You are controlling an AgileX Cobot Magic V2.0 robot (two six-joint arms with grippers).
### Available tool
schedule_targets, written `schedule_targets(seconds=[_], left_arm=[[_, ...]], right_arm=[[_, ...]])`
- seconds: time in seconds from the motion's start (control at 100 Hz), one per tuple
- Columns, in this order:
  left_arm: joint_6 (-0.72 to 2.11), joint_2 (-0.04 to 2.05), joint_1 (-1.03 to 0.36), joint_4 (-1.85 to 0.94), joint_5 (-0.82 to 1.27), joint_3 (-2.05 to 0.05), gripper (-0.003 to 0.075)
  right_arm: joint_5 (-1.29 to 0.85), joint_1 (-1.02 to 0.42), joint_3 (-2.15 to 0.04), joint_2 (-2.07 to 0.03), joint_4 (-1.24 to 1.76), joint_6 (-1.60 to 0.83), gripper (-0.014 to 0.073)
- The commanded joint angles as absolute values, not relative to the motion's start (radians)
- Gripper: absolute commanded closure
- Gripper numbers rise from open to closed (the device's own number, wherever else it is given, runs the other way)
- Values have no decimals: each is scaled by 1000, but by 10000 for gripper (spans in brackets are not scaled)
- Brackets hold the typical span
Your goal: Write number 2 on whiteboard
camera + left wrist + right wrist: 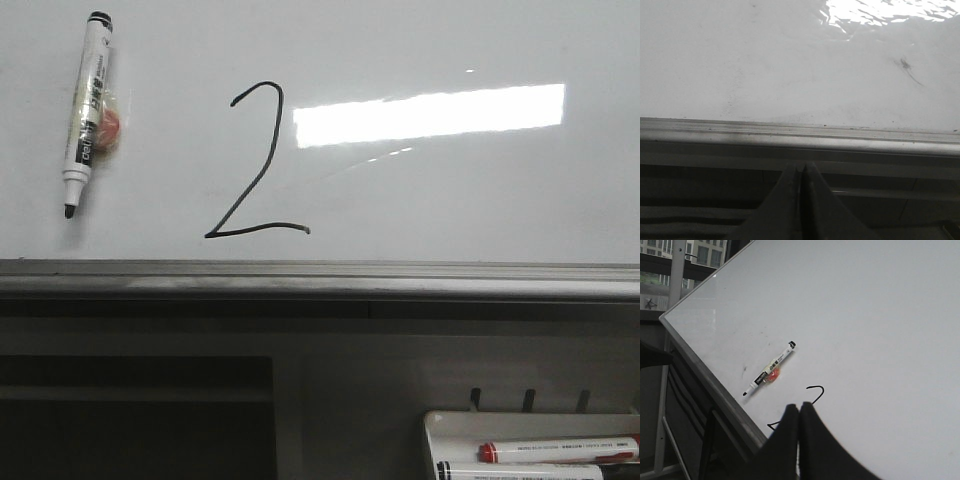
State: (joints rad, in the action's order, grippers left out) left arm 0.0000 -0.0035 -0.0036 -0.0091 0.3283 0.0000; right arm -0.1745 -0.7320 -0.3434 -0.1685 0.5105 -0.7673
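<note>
Centre-left on whiteboard: black number 2, hooked top, long diagonal, wavy base stroke ending just above grey lower edge. Uncapped marker stuck to board well left of digit, tip down, orange blob behind barrel. Bright rectangular reflection right of digit. Left gripper below board edge, fingers pressed together, holding nothing. Right gripper likewise closed and bare, partly covering digit. Small white tray lower right holds red marker and second marker below it.
</note>
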Motion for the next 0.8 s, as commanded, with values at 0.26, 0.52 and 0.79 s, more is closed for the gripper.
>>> schedule_targets(seconds=[0.26, 0.52, 0.79], left_arm=[[-11, -32, 0, -18, 271, 12, 741], [-11, -32, 0, -18, 271, 12, 741], [-11, -32, 0, -18, 271, 12, 741]], right_arm=[[-108, -727, -372, -178, 508, -768, 664], [-105, -727, -372, -178, 508, -768, 664], [19, -727, -372, -178, -51, -141, 664]])
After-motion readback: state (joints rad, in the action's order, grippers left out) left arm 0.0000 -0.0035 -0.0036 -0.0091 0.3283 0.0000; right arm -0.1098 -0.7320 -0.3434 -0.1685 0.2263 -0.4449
